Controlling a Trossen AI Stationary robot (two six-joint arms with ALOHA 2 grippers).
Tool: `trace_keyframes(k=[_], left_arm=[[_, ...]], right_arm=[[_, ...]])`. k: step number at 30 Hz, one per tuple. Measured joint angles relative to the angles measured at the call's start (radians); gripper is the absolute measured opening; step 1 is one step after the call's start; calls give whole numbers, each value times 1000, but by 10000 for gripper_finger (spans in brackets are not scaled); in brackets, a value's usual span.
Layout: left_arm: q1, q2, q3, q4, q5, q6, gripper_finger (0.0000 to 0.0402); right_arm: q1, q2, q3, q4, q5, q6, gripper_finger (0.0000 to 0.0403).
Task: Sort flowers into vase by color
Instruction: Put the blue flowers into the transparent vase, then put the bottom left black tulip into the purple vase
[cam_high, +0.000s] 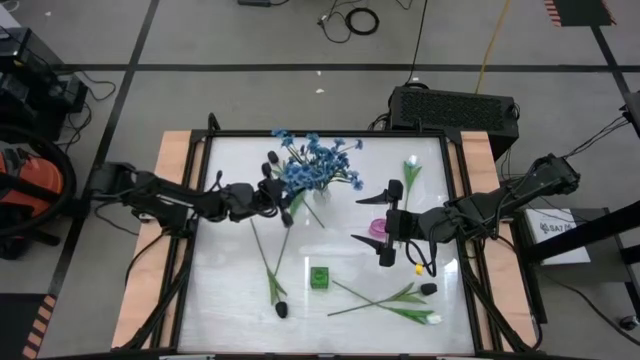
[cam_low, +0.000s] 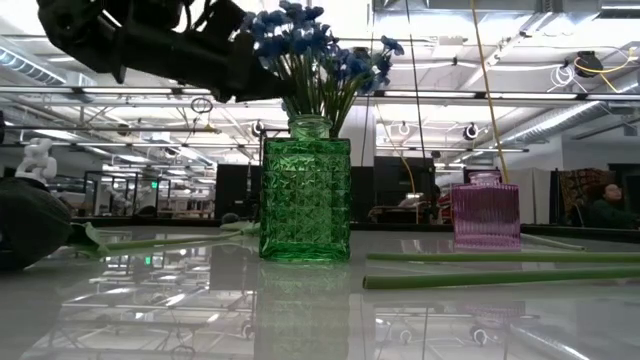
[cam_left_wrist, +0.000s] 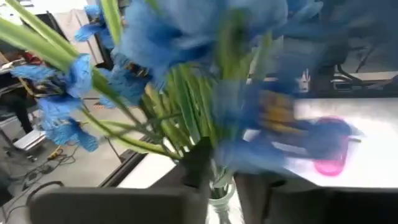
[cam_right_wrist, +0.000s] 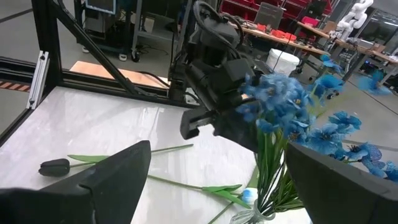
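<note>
- Blue flowers (cam_high: 315, 162) stand bunched in the clear glass vase (cam_low: 305, 195), near the bench's (cam_high: 230, 300) far edge.
- Left gripper (cam_high: 272, 190) sits just beside that vase, right against the blossoms; its fingers are nearly closed, but I cannot tell whether they hold a stem.
- Right gripper (cam_high: 389, 222) hovers on the vase's other side, over the pink vase (cam_low: 485, 214), fingers wide apart and empty.
- White tulip (cam_high: 425, 318) and dark tulips (cam_high: 281, 310) lie on the bench, nearer the front than the clear glass vase.
- Risk, as I judge it: the left arm pulling away could snag stems and drag the bunch out or tip the vase.
</note>
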Motion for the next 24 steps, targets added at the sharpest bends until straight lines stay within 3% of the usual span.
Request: trace_keyframes(k=[3,16,20,24], left_arm=[[7,10,0,0,0,-1,11],[9,38,2,-29,0,-4,14],[9,44,2,-38,-1,-10,40],[9,44,2,-39,-20,-11,97]], right_arm=[[0,0,0,0,0,0,363],[0,0,0,-1,0,1,363],[0,0,0,-2,0,1,363],[0,0,0,-4,0,1,363]])
